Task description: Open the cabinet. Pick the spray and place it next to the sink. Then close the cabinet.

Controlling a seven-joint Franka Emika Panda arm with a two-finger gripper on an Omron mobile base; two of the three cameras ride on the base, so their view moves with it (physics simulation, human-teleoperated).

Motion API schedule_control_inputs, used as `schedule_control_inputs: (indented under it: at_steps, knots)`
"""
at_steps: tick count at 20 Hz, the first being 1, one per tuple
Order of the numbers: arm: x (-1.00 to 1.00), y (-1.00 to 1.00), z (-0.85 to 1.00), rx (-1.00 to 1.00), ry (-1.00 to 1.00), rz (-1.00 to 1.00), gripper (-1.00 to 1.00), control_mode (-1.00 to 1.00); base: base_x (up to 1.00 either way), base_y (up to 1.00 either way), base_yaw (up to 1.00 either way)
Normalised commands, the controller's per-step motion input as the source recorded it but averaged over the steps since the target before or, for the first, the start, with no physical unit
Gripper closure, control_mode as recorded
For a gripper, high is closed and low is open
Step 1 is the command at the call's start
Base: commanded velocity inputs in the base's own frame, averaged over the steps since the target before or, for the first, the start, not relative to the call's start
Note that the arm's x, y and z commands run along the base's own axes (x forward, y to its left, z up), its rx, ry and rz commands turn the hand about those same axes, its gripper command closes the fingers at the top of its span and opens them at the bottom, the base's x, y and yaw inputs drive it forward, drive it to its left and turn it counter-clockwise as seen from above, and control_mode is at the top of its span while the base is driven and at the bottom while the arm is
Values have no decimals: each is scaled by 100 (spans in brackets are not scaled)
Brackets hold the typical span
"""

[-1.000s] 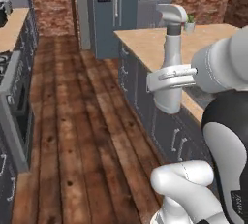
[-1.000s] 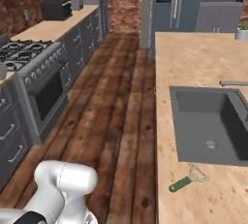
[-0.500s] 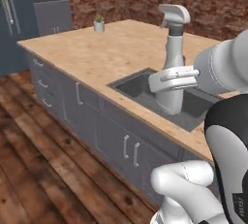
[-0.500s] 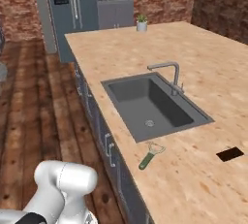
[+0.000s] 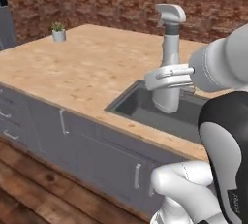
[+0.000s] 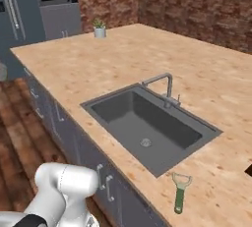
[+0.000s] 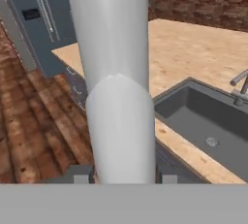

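Observation:
A pale whitish-grey spray (image 5: 168,58) stands upright in my gripper (image 5: 167,77), which is shut on its body and holds it in the air before the sink (image 5: 145,106). Up close in the hand view, the spray (image 7: 118,82) runs up the middle between my fingertips (image 7: 81,175). Set into the wooden island counter, the dark grey sink (image 6: 150,125) has its silver faucet (image 6: 162,86) at the far rim. In the hand view the sink (image 7: 203,121) lies to the right of the bottle. The cabinet is under the counter.
A green-handled peeler (image 6: 180,191) lies on the counter (image 6: 147,54) right of the sink. A small potted plant (image 6: 100,28) stands at the counter's far corner. Grey drawer fronts (image 5: 63,136) line the island. A fridge and wall oven (image 6: 54,0) stand behind.
The base has turned and driven toward the island, so the sink and counter now fill the views. The spray stays held in the shut gripper.

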Motion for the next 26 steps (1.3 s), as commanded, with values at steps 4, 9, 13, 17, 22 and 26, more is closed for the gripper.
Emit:
schedule_control_inputs:
  at_steps: [4, 9, 13, 17, 22, 26]
  knots:
    - [0, 0, 0, 0, 0, 0, 100, 100, 47, 81, -77]
    - [0, 0, 0, 0, 0, 0, 100, 100, 37, 84, -83]
    - [0, 0, 0, 0, 0, 0, 100, 100, 20, 100, -72]
    - [0, 0, 0, 0, 0, 0, 100, 100, 4, 100, -60]
    - [0, 0, 0, 0, 0, 0, 100, 100, 3, 72, -33]
    - [0, 0, 0, 0, 0, 0, 100, 100, 29, 19, -12]
